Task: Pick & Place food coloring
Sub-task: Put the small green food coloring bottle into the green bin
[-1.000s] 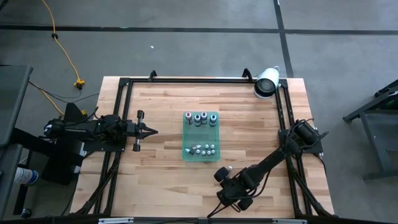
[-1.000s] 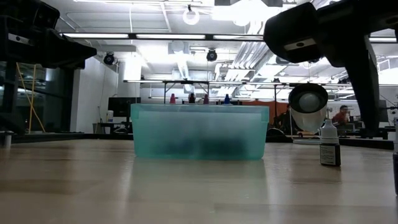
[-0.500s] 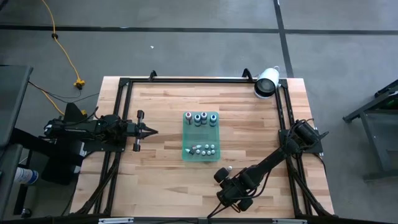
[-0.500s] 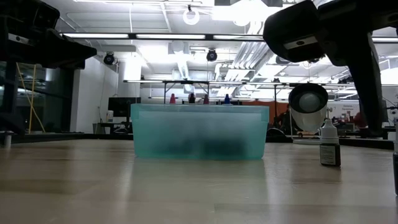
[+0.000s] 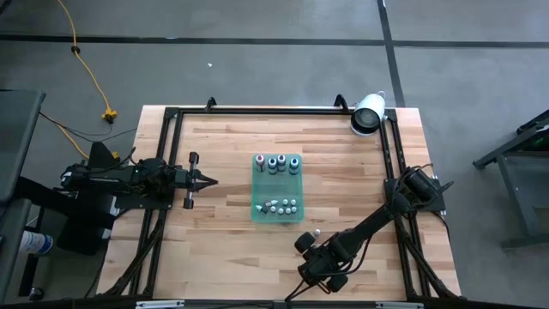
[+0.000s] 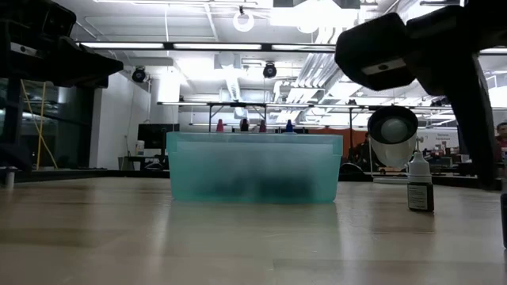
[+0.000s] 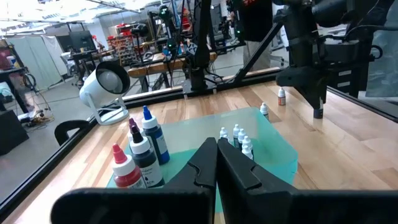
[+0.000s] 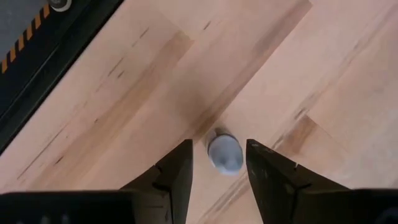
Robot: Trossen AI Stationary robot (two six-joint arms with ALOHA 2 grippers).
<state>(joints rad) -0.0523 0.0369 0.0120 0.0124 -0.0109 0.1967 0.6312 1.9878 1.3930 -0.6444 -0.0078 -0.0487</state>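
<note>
Wooden table (image 5: 223,154), right pincer (image 8: 217,163) open astride a food-coloring bottle (image 8: 224,152); left pincer (image 7: 217,163) closed, empty.

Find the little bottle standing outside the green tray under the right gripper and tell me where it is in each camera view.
High view: bottle near the table's front edge, by the right gripper.
Low view: far right, standing right of the green tray.
Left wrist view: beyond the tray, under the right arm.
Right wrist view: centre, between the open fingers.
Shared landmark: the tray.
</note>
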